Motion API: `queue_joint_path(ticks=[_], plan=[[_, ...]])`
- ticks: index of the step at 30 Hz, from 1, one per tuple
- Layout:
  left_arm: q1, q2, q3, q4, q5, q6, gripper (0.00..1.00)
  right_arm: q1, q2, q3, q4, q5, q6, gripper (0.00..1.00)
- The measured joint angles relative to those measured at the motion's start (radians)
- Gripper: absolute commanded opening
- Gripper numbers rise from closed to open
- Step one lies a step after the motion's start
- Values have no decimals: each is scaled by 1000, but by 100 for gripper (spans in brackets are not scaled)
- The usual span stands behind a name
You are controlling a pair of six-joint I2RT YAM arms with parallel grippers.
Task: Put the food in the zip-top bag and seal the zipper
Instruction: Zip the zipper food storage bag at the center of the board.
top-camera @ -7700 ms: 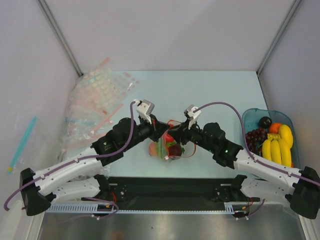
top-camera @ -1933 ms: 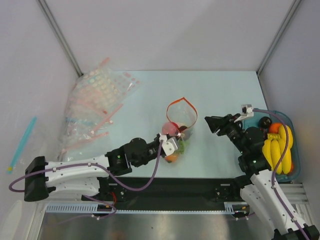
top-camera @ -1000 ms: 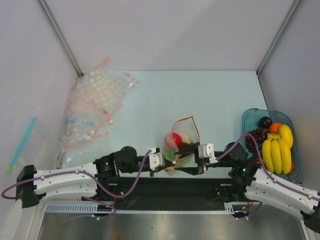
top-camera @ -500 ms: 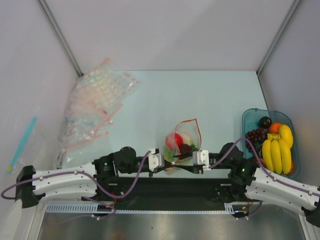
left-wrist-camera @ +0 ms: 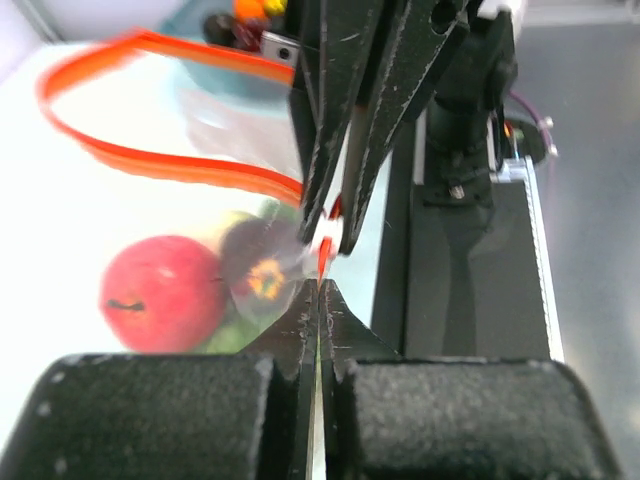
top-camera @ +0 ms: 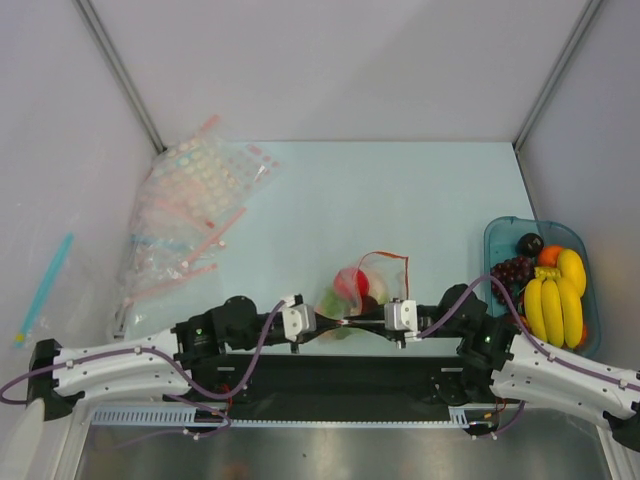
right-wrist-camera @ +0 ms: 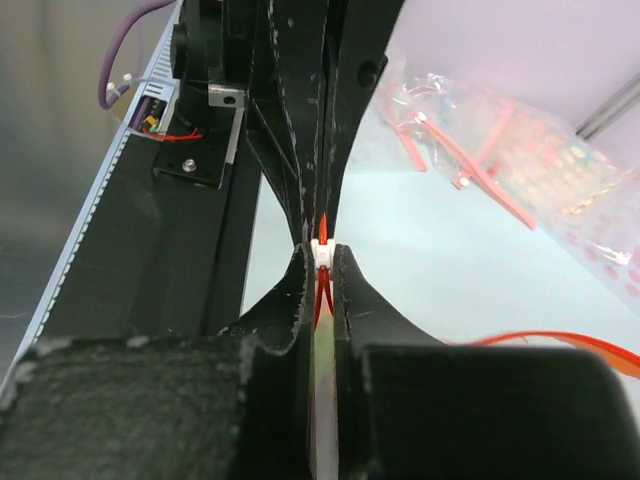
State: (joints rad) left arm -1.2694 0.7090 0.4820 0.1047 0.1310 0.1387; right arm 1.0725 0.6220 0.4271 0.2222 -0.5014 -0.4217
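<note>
Zip-top bag at near edge of counter, food inside, zipper mouth gaping. Left pincer clamped tight, seemingly on bag corner. Right pincer pinching zipper end. Risk: pincers crowded tip to tip, film slips, strip fails to mate.

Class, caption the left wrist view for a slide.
The left fingers and right fingers pinch the zipper; food inside zip-top bag.

- Top view: bright, even, soft light; just faint shadows around the zip-top bag, no glare.
- Left wrist: zipper loop smeared by blur, table beside the bag blown out white.
- Right wrist: everything nearer than the bag is mushy, out of focus.
</note>
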Motion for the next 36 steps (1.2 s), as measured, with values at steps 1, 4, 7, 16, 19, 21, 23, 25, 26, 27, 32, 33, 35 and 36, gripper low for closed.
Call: queue_joint_path(ticks=[1,4,7,16,19,21,23,25,26,27,32,33,35,36], plan=[[0,-26,-8,3,-11,0,0,0,-3,4,0,3,2,0],[-2,-104,-34,13,-50,0,0,0,-24,7,-3,24,3,0],[-3,-188,-55,31,-106,0,0,-1,-49,7,-21,50,8,0],[-3,-238,-76,86,-159,-2,42,-1,-53,7,-27,78,31,0],[-5,-153,-64,77,-143,0,52,-1,-46,7,-23,78,40,0],[-10,-92,-54,64,-128,0,55,-1,-45,7,-22,78,47,0],[-14,-50,-51,45,-121,1,57,-1,-45,7,-22,78,51,0],[-16,-44,-51,32,-116,2,60,-1,-45,7,-22,78,54,0],[-16,-49,-51,32,-112,2,61,-1,-45,7,-21,78,55,0],[-16,-58,-51,34,-106,1,62,-1,-45,7,-21,77,55,0],[-18,-73,-51,60,-90,5,63,-1,-39,7,-14,66,55,0],[-18,-69,-51,66,-84,7,62,-1,-37,7,-13,64,55,0],[-18,-50,-51,83,-71,20,58,-1,-29,7,-9,55,55,0],[-18,-35,-51,92,-66,23,57,-1,-26,7,-8,49,55,0]])
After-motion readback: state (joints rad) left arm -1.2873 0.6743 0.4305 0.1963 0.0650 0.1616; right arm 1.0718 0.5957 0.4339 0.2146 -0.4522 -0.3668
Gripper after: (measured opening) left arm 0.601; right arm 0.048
